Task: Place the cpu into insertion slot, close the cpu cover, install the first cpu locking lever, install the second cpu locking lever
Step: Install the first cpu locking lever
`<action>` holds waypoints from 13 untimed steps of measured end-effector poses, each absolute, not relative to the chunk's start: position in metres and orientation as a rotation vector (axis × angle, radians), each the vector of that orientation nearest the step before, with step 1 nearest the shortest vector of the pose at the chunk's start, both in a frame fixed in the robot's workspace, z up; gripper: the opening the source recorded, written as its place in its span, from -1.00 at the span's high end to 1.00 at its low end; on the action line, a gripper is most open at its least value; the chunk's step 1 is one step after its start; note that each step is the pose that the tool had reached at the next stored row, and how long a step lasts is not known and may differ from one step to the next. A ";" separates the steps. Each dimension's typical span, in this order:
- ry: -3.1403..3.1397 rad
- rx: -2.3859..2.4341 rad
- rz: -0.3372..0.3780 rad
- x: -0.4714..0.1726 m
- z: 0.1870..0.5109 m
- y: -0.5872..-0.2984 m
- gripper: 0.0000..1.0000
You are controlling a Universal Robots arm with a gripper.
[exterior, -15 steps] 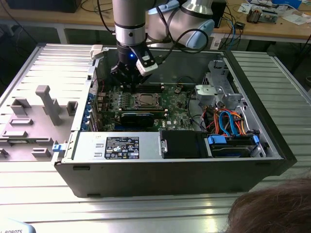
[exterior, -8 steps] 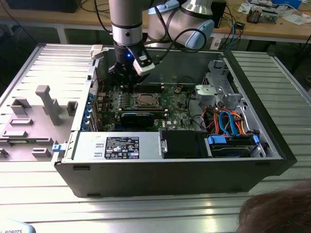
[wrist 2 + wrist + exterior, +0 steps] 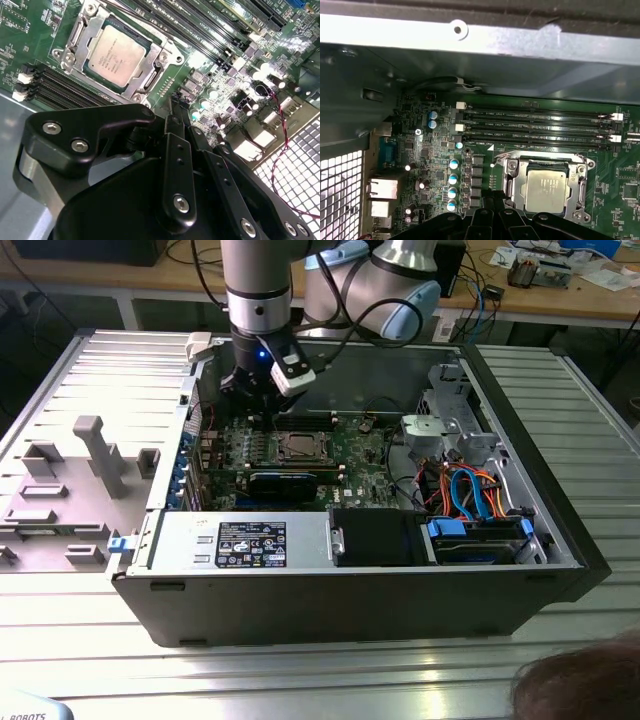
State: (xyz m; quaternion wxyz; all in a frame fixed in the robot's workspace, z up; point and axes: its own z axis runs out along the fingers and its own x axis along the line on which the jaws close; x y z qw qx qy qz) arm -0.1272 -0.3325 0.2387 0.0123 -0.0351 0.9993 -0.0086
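Second wrist view: hand [image 3: 176,107] pinched together, empty, at frame centre; cpu [image 3: 113,54] seated in the insertion slot [image 3: 75,34], cpu cover [image 3: 158,56] down, upper left of it.

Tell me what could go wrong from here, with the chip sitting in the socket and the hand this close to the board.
1. The hand hangs close over the capacitors beside the insertion slot; a small sideways drift could knock them.
2. The cpu lies in the slot with the cpu cover framing it; a skewed push there could shift the chip or bend the thin frame.
3. The red-and-black wire runs near the linkage and might snag.
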 end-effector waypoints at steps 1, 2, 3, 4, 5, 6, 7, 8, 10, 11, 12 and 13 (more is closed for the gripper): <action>3.115 -0.109 -0.027 -0.128 0.239 -0.332 0.79; 3.115 -0.110 -0.027 -0.128 0.239 -0.332 0.79; 3.115 -0.109 -0.027 -0.128 0.239 -0.332 0.79; 3.115 -0.109 -0.027 -0.129 0.239 -0.332 0.79; 3.115 -0.109 -0.027 -0.129 0.239 -0.332 0.79; 3.115 -0.109 -0.027 -0.129 0.239 -0.332 0.79; 3.115 -0.109 -0.027 -0.130 0.239 -0.332 0.79; 3.115 -0.109 -0.027 -0.130 0.239 -0.332 0.79; 3.115 -0.109 -0.027 -0.132 0.239 -0.332 0.79; 3.115 -0.109 -0.027 -0.132 0.239 -0.332 0.79; 3.115 -0.109 -0.027 -0.133 0.239 -0.332 0.79; 3.115 -0.109 -0.027 -0.133 0.238 -0.332 0.79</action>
